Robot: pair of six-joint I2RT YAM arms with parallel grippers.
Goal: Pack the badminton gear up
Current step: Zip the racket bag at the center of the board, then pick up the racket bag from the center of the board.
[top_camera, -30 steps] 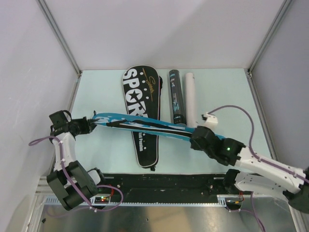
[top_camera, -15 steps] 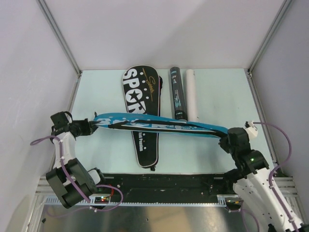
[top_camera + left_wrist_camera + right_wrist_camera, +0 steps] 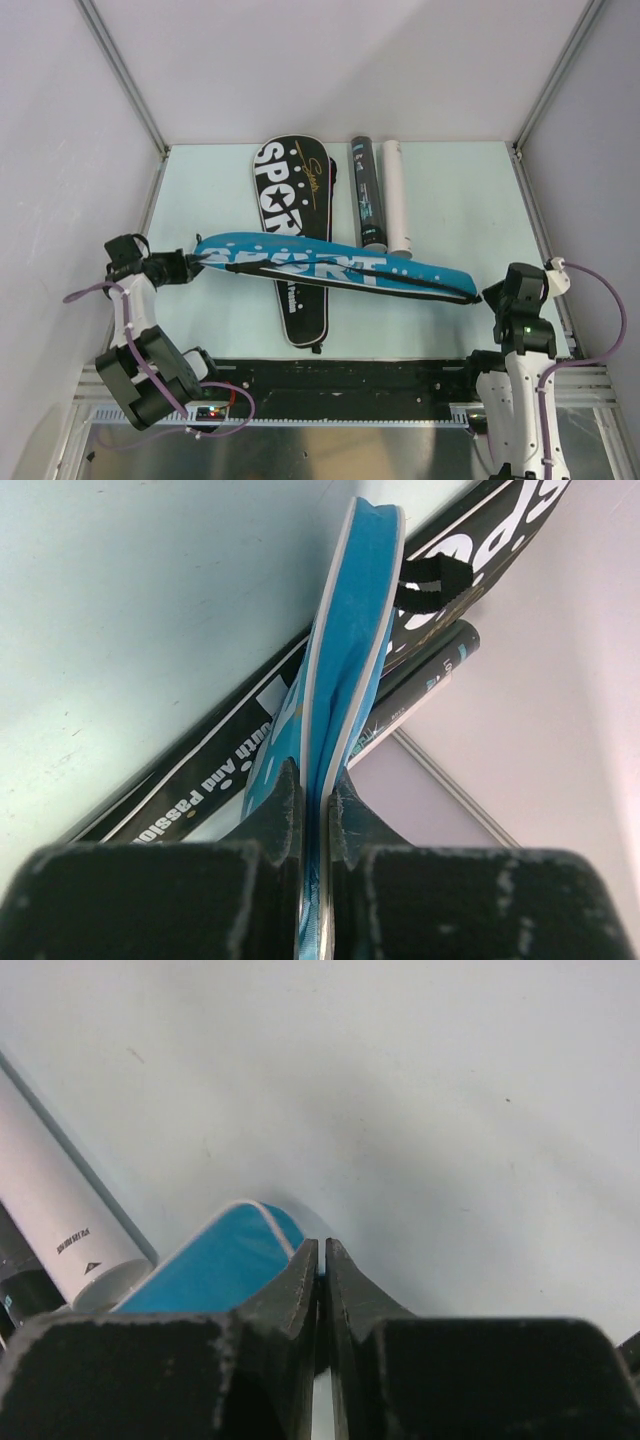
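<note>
In the left wrist view the left claw [image 3: 315,780] is seen clamped on the edge of the blue cover [image 3: 345,630], probably to steady it. The right claw [image 3: 320,1250] is pressed together beside the cover's far tip; a grip there cannot be told. The cover is laid across the black cover [image 3: 290,190], near the black tube [image 3: 367,195] and white tube [image 3: 397,195]. Their contents are hidden.
</note>
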